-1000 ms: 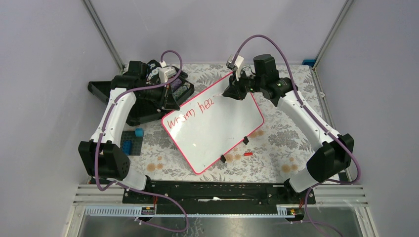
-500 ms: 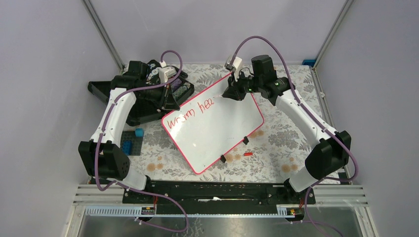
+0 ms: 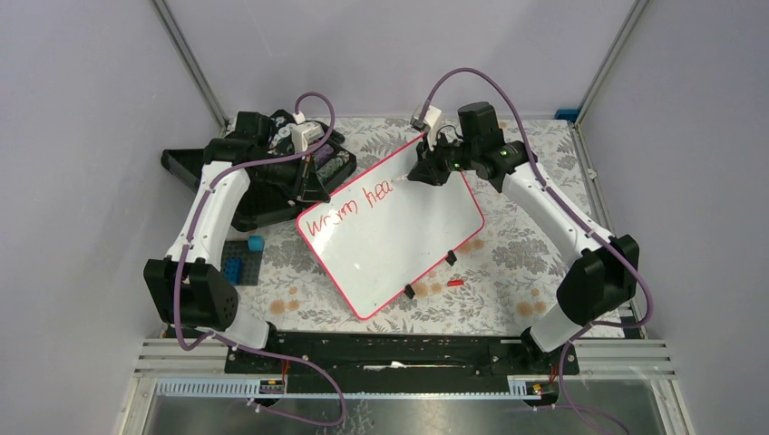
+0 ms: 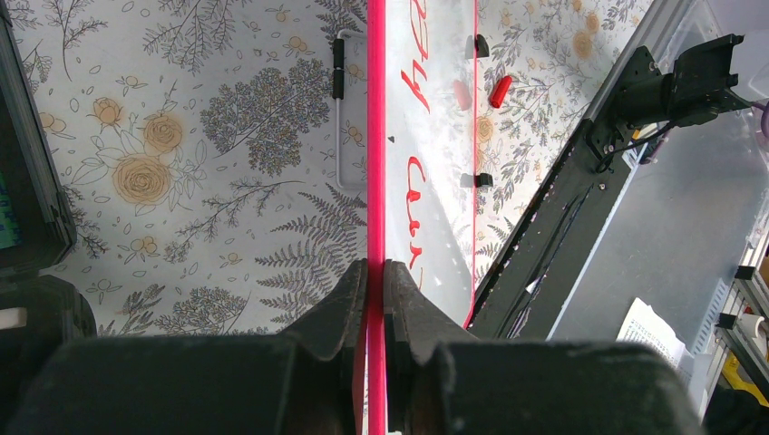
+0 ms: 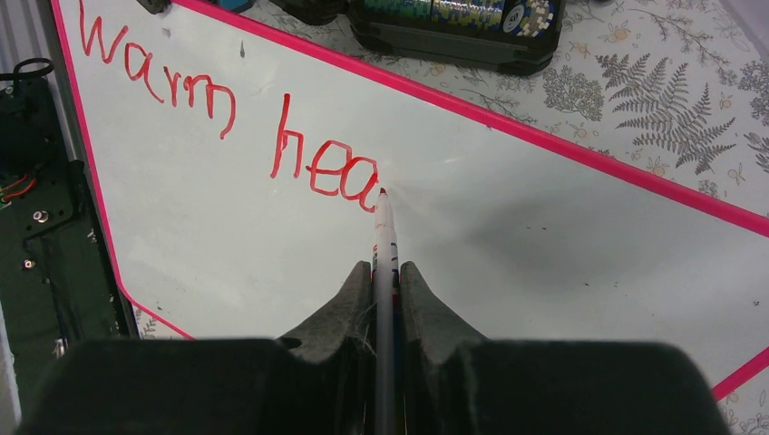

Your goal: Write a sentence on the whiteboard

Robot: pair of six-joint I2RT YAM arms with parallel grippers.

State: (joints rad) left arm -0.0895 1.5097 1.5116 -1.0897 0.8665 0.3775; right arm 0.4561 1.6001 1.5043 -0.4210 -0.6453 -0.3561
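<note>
your right gripper (image 5: 385, 269) is pinching a marker (image 5: 384, 227) between its two fingers. the barrel runs straight out ahead of the wrist, and its red tip touches the whiteboard (image 5: 272, 254) at the tail of the last letter written. your left gripper (image 4: 375, 265) is pressed tight onto the board's pink-red rim, one finger on each face, so that wrist camera sees the board edge-on.

the sentence (image 5: 227, 127) reads "warm hea" in thin red strokes, on one line along the board's upper edge. from the top camera, you can see the board held up at a slant over the middle of the floral table cover (image 3: 508, 249). your left arm holds its left corner and your right arm reaches over its far corner.

two small black clips (image 3: 451, 257) sit on the board's near right edge. a red cap (image 3: 455, 283) lies on the cover just beside them, apart from the board. to the left of the board, near your left arm, are some blue blocks (image 3: 256, 243). beyond the board's far left edge sits a black case (image 5: 453, 27), close to the rim but not touching it.
</note>
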